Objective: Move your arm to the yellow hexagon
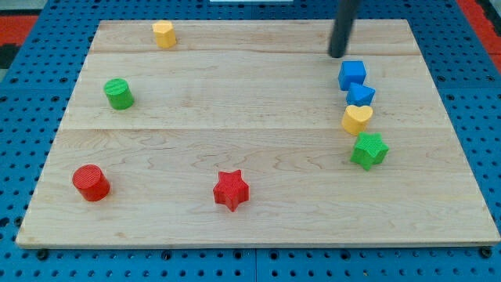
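Observation:
The yellow hexagon [163, 34] sits near the view's top left of the wooden board [250, 133]. My tip [337, 55] rests on the board at the view's top right, far to the right of the yellow hexagon. It is just above and left of a blue cube [352, 74], with a small gap between them.
Below the blue cube, in a close column, lie a second blue block [360, 95], a yellow heart [357, 119] and a green star [369, 150]. A green cylinder [119, 94] and a red cylinder [91, 182] are at the left. A red star [231, 190] is at the bottom middle.

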`<state>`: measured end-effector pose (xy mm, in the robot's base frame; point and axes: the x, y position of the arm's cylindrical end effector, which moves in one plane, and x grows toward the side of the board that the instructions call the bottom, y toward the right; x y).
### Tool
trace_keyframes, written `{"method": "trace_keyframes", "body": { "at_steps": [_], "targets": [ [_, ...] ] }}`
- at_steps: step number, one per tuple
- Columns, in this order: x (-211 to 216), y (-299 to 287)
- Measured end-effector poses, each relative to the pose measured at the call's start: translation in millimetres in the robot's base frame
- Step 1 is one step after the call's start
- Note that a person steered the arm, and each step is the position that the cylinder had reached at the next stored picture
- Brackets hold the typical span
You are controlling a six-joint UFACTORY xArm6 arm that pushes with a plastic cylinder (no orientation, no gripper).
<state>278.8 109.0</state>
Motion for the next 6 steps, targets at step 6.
{"method": "trace_keyframes", "body": {
  "at_steps": [6],
  "targets": [
    [-52.3,-265.0]
  ]
}}
